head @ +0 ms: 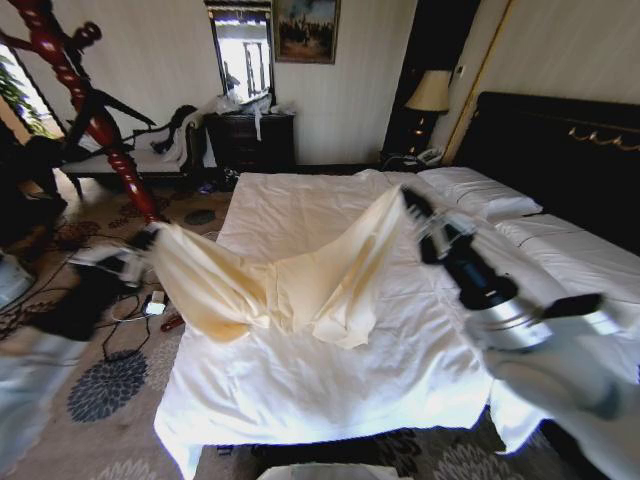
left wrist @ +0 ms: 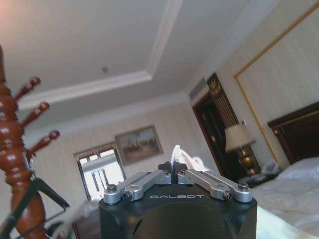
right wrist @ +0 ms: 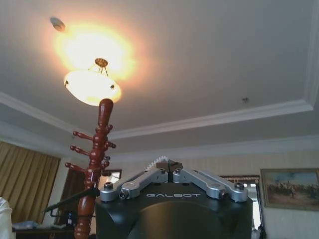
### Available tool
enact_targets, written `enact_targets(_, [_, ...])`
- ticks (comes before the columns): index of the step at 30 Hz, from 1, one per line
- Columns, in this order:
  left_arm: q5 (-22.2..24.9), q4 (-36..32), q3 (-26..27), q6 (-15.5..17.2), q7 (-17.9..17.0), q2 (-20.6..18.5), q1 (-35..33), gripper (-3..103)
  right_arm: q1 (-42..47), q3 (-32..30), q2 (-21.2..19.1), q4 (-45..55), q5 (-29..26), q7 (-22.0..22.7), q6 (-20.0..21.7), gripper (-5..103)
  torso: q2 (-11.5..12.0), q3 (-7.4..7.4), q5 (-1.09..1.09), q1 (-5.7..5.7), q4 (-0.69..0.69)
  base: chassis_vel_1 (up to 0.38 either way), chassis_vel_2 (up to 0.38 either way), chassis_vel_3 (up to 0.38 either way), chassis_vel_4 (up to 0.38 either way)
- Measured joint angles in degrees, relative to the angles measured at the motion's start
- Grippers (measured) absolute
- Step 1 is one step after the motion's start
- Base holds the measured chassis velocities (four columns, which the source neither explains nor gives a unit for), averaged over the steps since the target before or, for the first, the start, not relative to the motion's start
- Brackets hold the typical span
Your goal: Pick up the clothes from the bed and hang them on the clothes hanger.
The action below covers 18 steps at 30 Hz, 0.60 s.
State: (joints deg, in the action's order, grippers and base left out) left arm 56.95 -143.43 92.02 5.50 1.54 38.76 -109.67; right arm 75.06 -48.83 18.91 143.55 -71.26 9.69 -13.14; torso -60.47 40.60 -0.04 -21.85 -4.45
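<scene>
We hold the cream clothes (head: 290, 280) stretched above the bed (head: 330, 390), left gripper (head: 150, 240) and right gripper (head: 412, 203) each pinching an end; soft, light fabric sags between.

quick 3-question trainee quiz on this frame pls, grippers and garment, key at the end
1. True or false: the cream top lies flat on the bed.
2. Which gripper holds the top's end nearer the wooden coat stand? A) left gripper B) right gripper
3. Fill in: the black hanger hangs on the ____.

Key
1. False: both grippers hold it up by its ends, the middle sagging toward the sheet.
2. A
3. Wooden coat stand
</scene>
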Motion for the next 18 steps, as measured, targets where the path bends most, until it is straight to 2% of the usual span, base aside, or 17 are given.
enact_targets(1, [-1.0, 2.8, -1.6, 2.1, -0.1, -2.4, 2.4, 0, -2.7, 2.1, -0.2, -2.2, -1.0, 0.6, 1.8, 0, 0.0, -0.01, 0.03, -0.01, -0.04, 0.0, 0.0, 0.0, 0.0])
enact_targets(2, [-1.0, 2.8, -1.6, 2.1, -0.1, -2.4, 2.4, 0, -2.7, 2.1, -0.2, -2.2, -1.0, 0.6, 1.8, 0, 0.0, -0.01, 0.03, -0.01, -0.04, 0.0, 0.0, 0.0, 0.0])
enact_targets(4, [-5.3, 9.9, -7.5, 3.8, 0.5, -4.2, 7.4, 0, -5.1, 7.7, 0.5, -8.9, -0.9, 0.4, 3.8, 0, 0.0, 0.0, 0.07, -0.01, -0.05, 0.0, 0.0, 0.0, 0.0])
enact_targets(5, [-8.4, 15.8, -13.6, 4.3, 1.5, -4.5, 11.9, 0, -6.1, 11.8, 1.5, -13.6, 0.9, 0.0, 4.1, 0, 0.0, 0.01, 0.09, -0.02, -0.02, 0.0, 0.0, 0.0, 0.0])
enact_targets(6, [-12.6, 23.8, -24.8, 4.3, 2.9, -4.0, 18.1, 0, -6.7, 17.9, 3.8, -20.7, 4.8, -1.1, 4.1, 0, 0.0, 0.04, 0.01, -0.06, -0.02, 0.0, 0.0, 0.0, 0.0])
enact_targets(7, [-12.6, 23.8, -24.8, 4.3, 2.9, -4.0, 18.1, 0, -6.7, 17.9, 3.8, -20.7, 4.8, -1.1, 4.1, 0, 0.0, 0.04, 0.01, -0.06, -0.02, 0.0, 0.0, 0.0, 0.0])
enact_targets(9, [-19.0, 29.8, -36.2, 2.9, 4.8, -1.5, 22.7, 0, -6.8, 23.9, 6.7, -27.6, 9.8, -1.9, 3.2, 0, 0.1, 0.07, -0.04, -0.1, -0.02, 0.0, 0.0, 0.0, 0.0])
enact_targets(11, [-24.2, 31.5, -41.7, 1.9, 6.0, 1.2, 23.9, 0, -5.7, 26.4, 9.1, -29.8, 12.9, -2.5, 2.3, 0, 0.1, 0.04, 0.11, -0.07, -0.03, 0.0, 0.0, 0.0, 0.0])
enact_targets(13, [-26.0, 31.2, -44.4, 1.7, 6.4, 3.1, 23.6, 0, -4.8, 26.8, 10.1, -28.9, 13.8, -2.7, 1.8, 0, 0.0, 0.01, 0.04, -0.01, -0.04, 0.0, 0.0, 0.0, 0.0])
enact_targets(16, [-26.6, 30.2, -45.2, 1.6, 6.5, 3.7, 23.0, 0, -4.7, 26.8, 10.3, -27.4, 14.1, -2.8, 1.4, 0, 0.0, 0.01, 0.0, -0.01, -0.01, 0.0, 0.0, 0.0, 0.0])
enact_targets(18, [-25.9, 26.5, -44.9, 1.5, 6.5, 3.9, 21.3, 0, -4.8, 26.0, 9.7, -23.7, 14.3, -2.9, 0.8, 0, 0.0, 0.01, 0.04, -0.02, 0.03, 0.0, 0.0, 0.0, 0.0])
